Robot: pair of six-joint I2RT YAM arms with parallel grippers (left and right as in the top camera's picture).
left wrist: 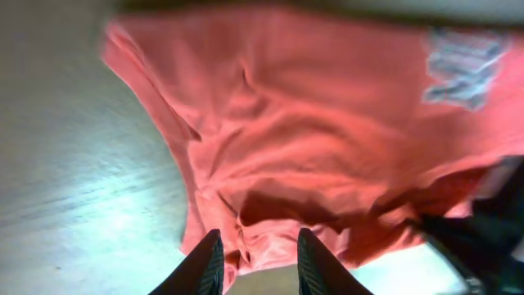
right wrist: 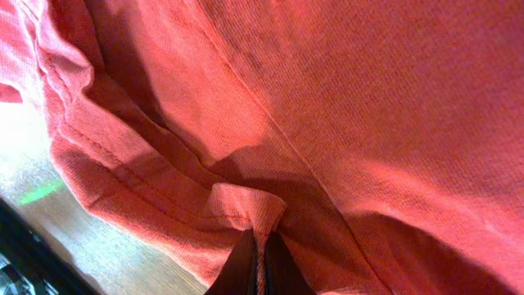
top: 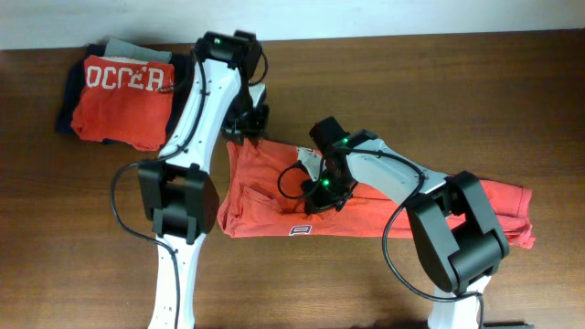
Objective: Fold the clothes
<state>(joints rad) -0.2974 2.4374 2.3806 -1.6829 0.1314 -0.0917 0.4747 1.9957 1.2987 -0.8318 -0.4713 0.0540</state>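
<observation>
t-shirt (top: 265, 194): coral, lying lengthwise across the middle of the counter (top: 73, 228) as a long, partly folded band, with the hem label (top: 301, 229) on its near edge.
right gripper (right wrist: 258, 260): pinched shut on a small raised ridge of the t-shirt, probably to carry that layer over for a fold.
left gripper (left wrist: 258, 266): at the t-shirt's far left corner, fingers narrowly parted with nothing between them, apparently about to grip that corner.
edges: left edge rumpled, right end bunched in layers.
open room: there is bare counter along the near side, while the folded stack (top: 123, 96) crowds the far left.
</observation>
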